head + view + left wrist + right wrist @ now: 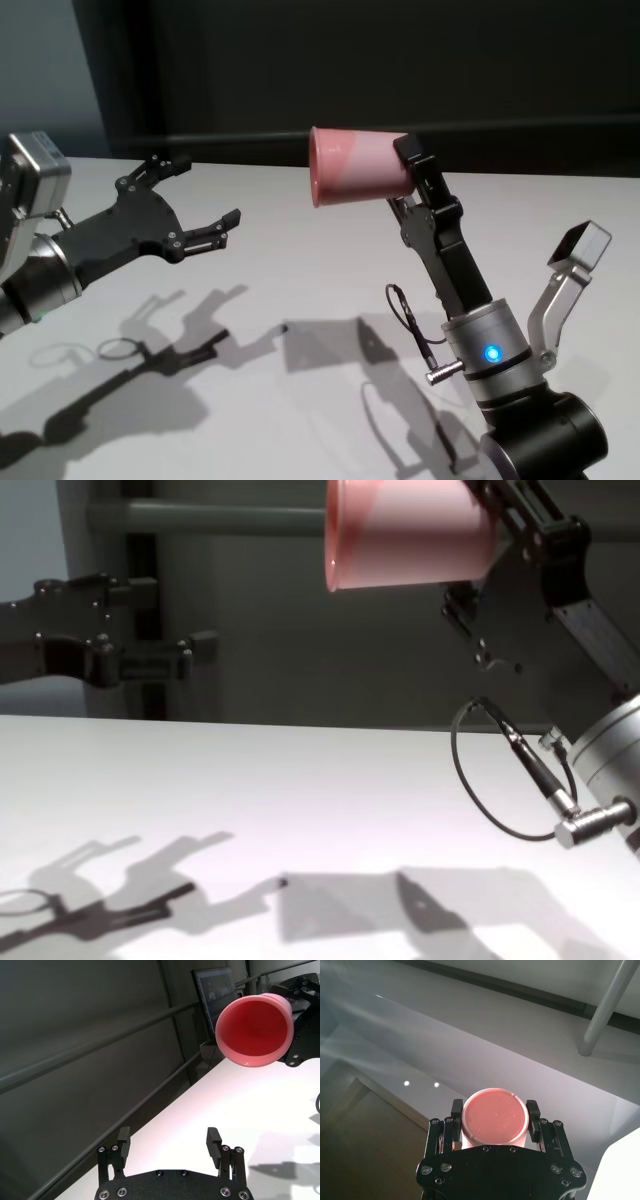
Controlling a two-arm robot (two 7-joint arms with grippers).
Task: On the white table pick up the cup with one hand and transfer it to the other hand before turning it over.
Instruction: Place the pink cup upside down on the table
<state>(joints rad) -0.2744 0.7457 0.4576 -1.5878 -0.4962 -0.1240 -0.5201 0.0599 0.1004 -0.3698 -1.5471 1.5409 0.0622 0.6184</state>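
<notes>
The pink cup (355,166) hangs on its side high above the white table (300,275), its rim facing my left arm. My right gripper (400,172) is shut on the cup's base end, with one finger on each side of the flat base (495,1121). My left gripper (208,190) stands open and empty to the left of the cup, a gap away from the rim. In the left wrist view the cup's open mouth (255,1030) faces the camera beyond the spread left gripper (169,1136). From the chest, the cup (405,535) shows at the top, well above the tabletop (300,790).
A dark wall with horizontal rails (100,1050) runs behind the table's far edge. A monitor (217,990) stands at the far corner. A thin cable (500,780) loops off my right wrist. Shadows of both arms lie on the tabletop.
</notes>
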